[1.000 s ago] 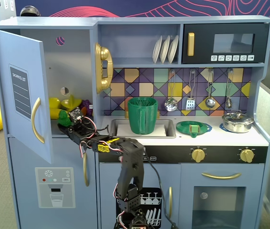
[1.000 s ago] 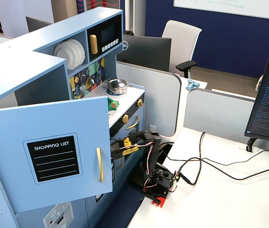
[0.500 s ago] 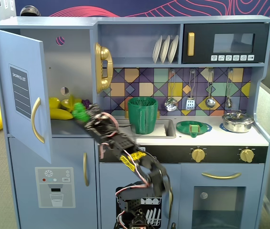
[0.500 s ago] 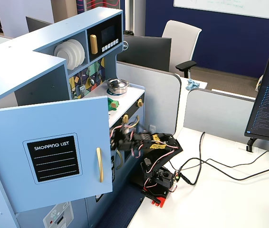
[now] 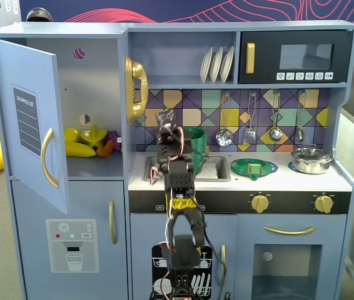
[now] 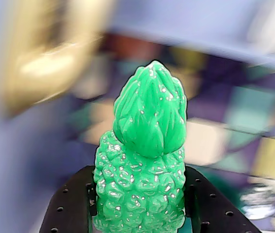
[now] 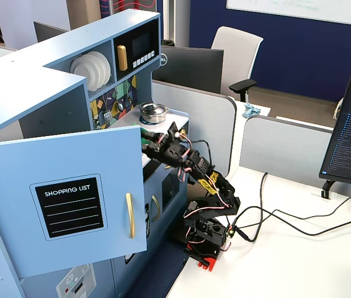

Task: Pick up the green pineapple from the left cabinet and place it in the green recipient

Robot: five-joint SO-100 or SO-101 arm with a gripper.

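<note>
My pincer clamped on green pineapple, black fingers pressing both flanks, crown pointing up in wrist view. Background there blurred. In a fixed view, my arm reaches up over sink; green recipient just behind wrist, partly hidden. Further left, left cabinet stands with door open; yellow fruit lying on its shelf.

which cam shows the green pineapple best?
Wrist view: the green pineapple fills the frame, sharp, crown up, clamped between the gripper fingers. In both fixed views the arm and the open cabinet door hide it.
</note>
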